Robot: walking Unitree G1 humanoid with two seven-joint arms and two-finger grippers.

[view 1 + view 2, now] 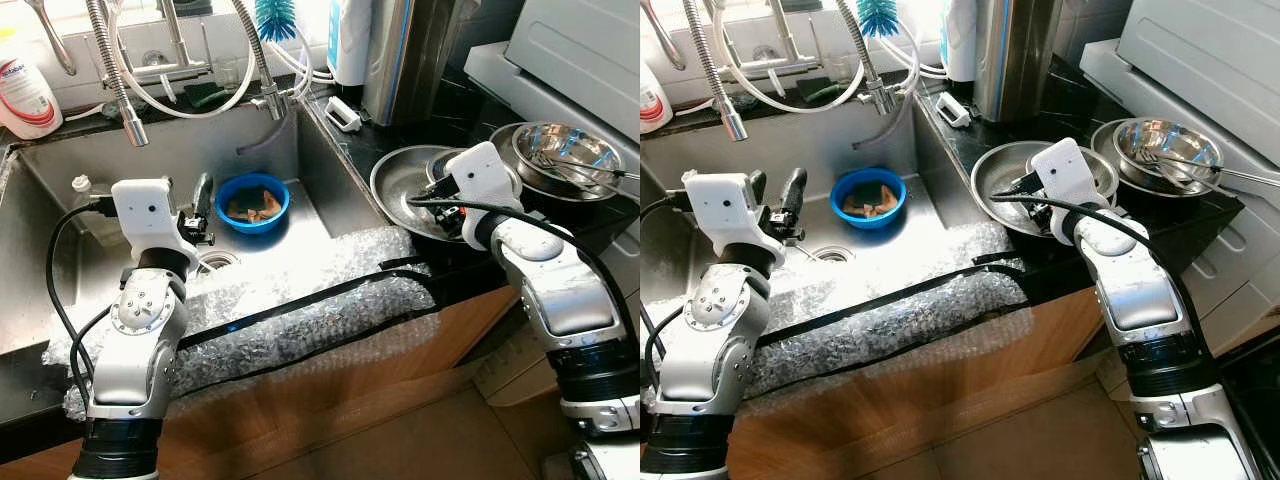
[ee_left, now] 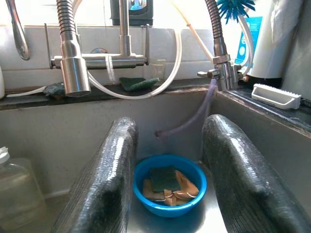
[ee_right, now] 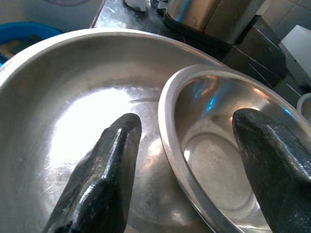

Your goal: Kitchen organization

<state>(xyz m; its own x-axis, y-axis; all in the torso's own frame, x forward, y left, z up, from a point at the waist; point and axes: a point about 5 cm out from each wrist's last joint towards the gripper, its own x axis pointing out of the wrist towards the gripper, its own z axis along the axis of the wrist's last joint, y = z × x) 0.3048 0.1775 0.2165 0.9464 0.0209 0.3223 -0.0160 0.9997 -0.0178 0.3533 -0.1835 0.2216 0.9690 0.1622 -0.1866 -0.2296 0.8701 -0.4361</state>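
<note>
Sink (image 1: 60,230) holds a blue bowl (image 1: 253,203) w/ a green sponge (image 2: 163,178) + brown bits. Big steel pan (image 3: 73,107) sits on the black counter (image 1: 360,140), right of the sink, w/ a small steel bowl (image 3: 218,150) in it. Right gripper (image 3: 187,160) is open, one finger each side of the small bowl's rim. Left gripper (image 2: 167,170) is open too, above the sink, near the blue bowl.

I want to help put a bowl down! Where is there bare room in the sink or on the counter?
The best free patch looks like the sink floor in front of the blue bowl. The left pincer, open, hangs beside the drain. The black counter is crowded: a wide steel pan with the open right pincer over it, then stacked steel bowls.
</note>
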